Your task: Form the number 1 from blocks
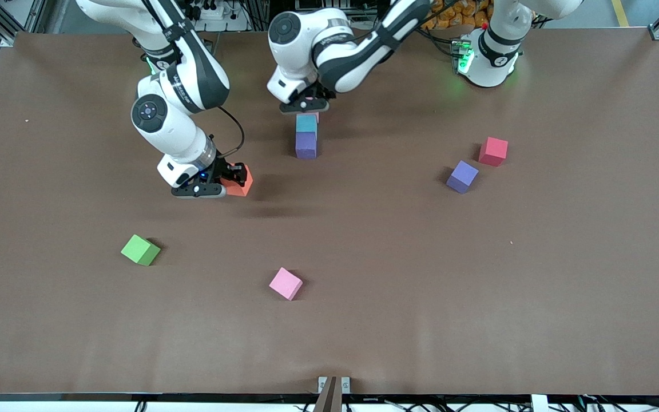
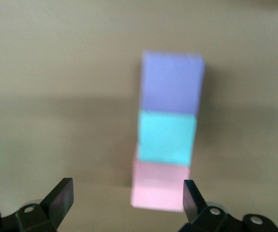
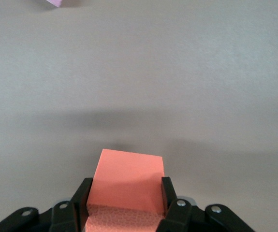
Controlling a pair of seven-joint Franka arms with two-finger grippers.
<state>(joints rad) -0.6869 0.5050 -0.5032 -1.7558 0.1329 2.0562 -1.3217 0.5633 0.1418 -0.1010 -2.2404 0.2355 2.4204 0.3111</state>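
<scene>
Blocks are lining up into a short row near the robots' bases: in the left wrist view a pink block (image 2: 159, 186), a light blue block (image 2: 167, 137) and a purple block (image 2: 171, 83) are sitting edge to edge in a straight line, with the purple end lying nearest the front camera. The left gripper (image 1: 305, 105) is hanging just over the pink end of that row with its jaws standing wide open and holding nothing, so that block looks released. The right gripper (image 1: 208, 184) is gripping the orange block (image 1: 239, 179), jaws closed on two opposite faces, over bare table toward the right arm's end and well apart from the row. A second purple block (image 1: 461, 176) is lying toward the left arm's end, near a red block (image 1: 493, 151), while a second pink block (image 1: 285, 283) and a green block (image 1: 140, 250) are sitting nearer the front camera. What the coming move is turning on, as I judge it, is the row's long axis: it is running straight toward the front camera, and the open slot is at the purple end, so the orange block needs carrying toward the table's middle and setting down square on that line. The right arm, already loaded, is the one placed for it.
</scene>
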